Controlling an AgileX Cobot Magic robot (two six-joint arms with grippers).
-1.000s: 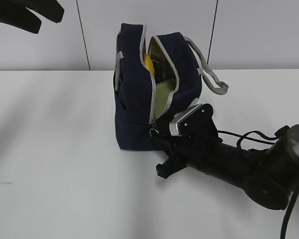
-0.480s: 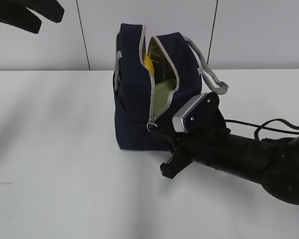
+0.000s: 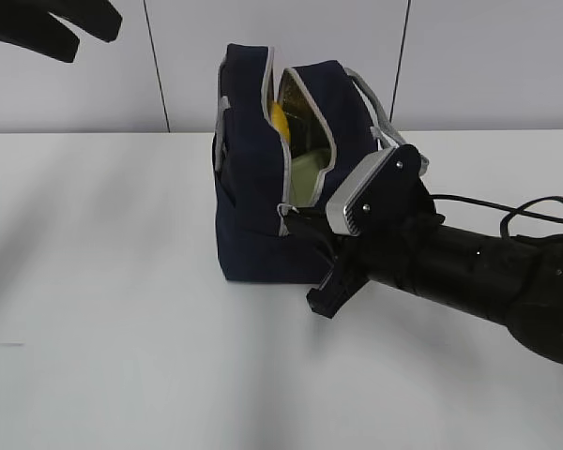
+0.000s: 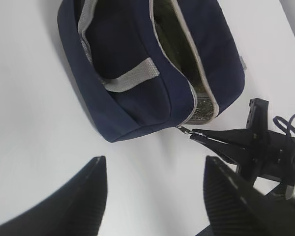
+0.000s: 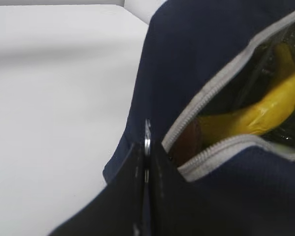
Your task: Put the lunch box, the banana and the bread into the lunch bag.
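Note:
The navy lunch bag [image 3: 253, 216] stands upright on the white table with its grey zipper open. Inside, the yellow banana [image 3: 279, 117] and the sage-green lid of the lunch box [image 3: 305, 178] show. In the right wrist view the banana [image 5: 255, 115] lies above the brown bread [image 5: 189, 140] in the opening. My right gripper [image 3: 296, 223] is shut on the zipper's ring pull [image 5: 147, 140] at the bag's lower front. My left gripper [image 3: 94, 39] is open and empty, high at the far left; its view looks down on the bag [image 4: 132, 98].
The bag's grey strap handle [image 3: 399, 145] hangs behind the right gripper [image 3: 450, 267]. The white table [image 3: 103, 309] runs to a white panelled wall [image 3: 497, 56] behind.
My right gripper has risen along the bag's front with the ring pull in it, and the lowest part of the zipper has closed. The left gripper has not moved.

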